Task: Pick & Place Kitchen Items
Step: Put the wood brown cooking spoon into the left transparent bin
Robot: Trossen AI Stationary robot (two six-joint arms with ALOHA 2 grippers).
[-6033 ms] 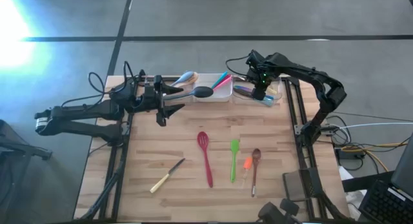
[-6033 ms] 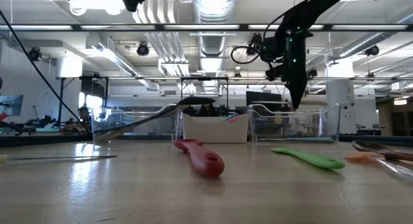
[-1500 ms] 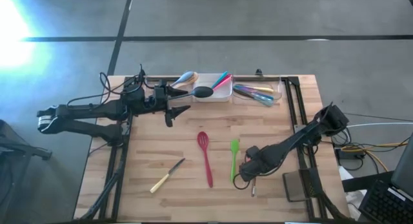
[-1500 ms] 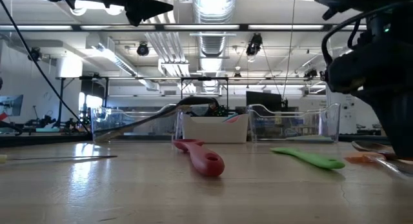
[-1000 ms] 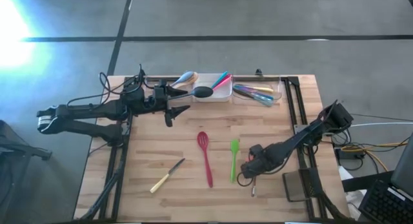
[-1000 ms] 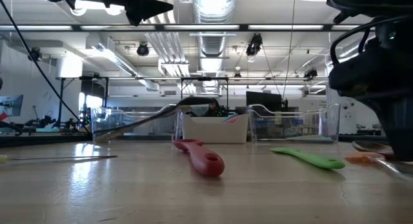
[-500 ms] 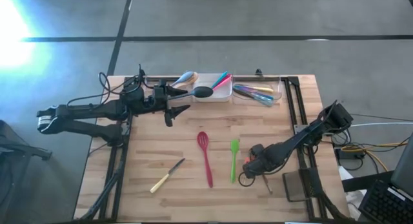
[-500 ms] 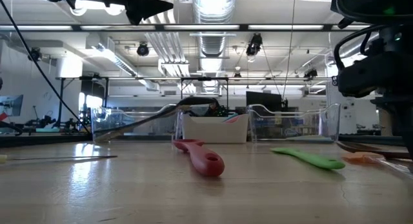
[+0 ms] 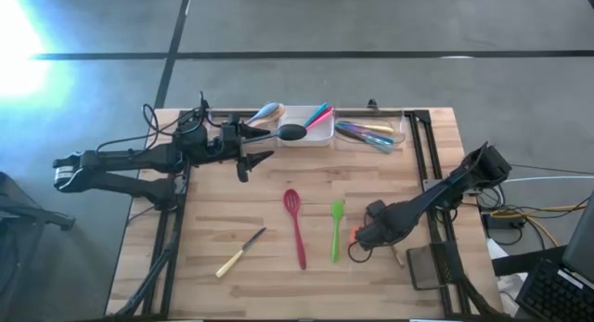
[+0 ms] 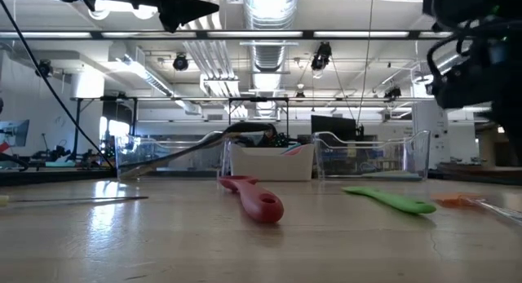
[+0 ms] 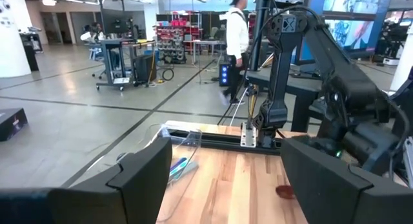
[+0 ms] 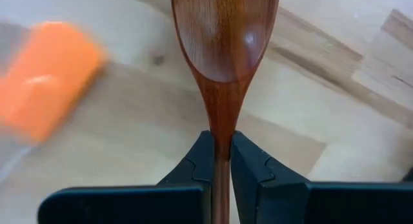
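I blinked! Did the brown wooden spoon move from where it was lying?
Yes. The right gripper has shut on the wooden spoon and lifted it; it no longer lies beside the green spatula.

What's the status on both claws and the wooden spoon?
Right claw shut on wooden spoon at its neck, table's right side. Left claw open, waiting by the trays. Orange utensil lies beside the spoon; nothing blocking.

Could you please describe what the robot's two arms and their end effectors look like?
Both arms are dark, slim and jointed, with black cables looping along the links. The left end effector has two broad, blocky black fingers. The right end effector has matte black angular fingers with stepped inner edges.
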